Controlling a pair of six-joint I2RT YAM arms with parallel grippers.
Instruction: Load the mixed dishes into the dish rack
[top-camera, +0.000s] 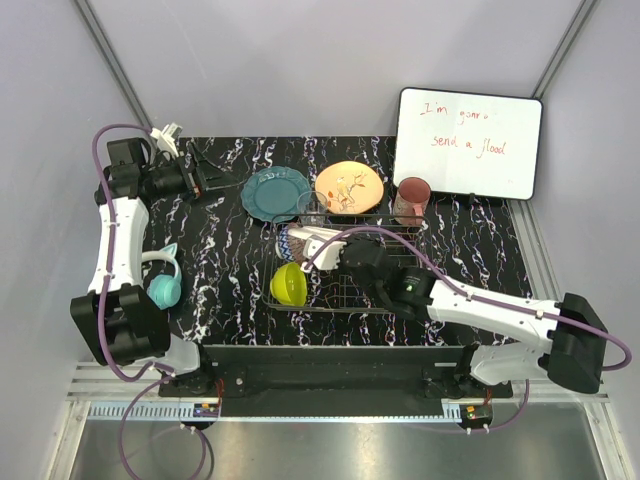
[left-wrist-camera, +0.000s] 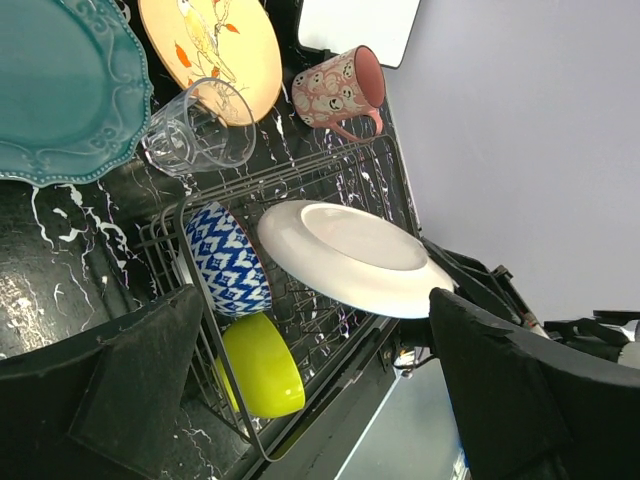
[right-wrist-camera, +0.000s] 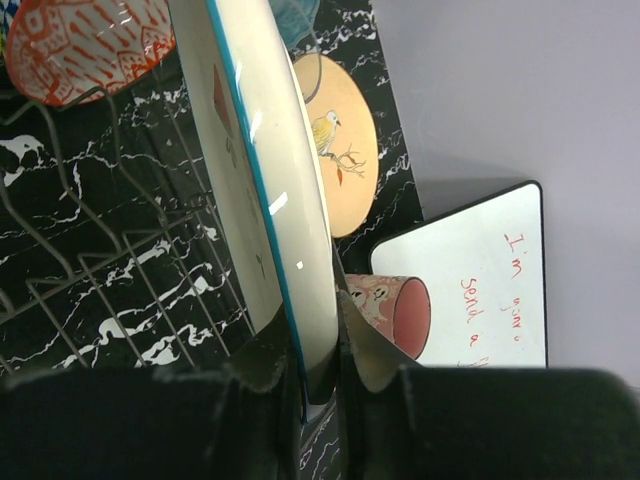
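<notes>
Two plates lie behind the dish rack.

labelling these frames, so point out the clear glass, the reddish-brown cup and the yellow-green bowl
clear glass (left-wrist-camera: 195, 130), left wrist view, its side wall
reddish-brown cup (left-wrist-camera: 335, 88), left wrist view, patterned outer wall
yellow-green bowl (top-camera: 288, 284), top external view, its middle

Two arms in shot, same build. The left arm is white shells between chunky black joints, and the right arm matches it. A purple left cable loops along one, and a purple right cable runs along the other. The left gripper is all black, and up close its fingers are matte, flat-sided blocks. On the right gripper, the fingers are dark and smooth.
</notes>
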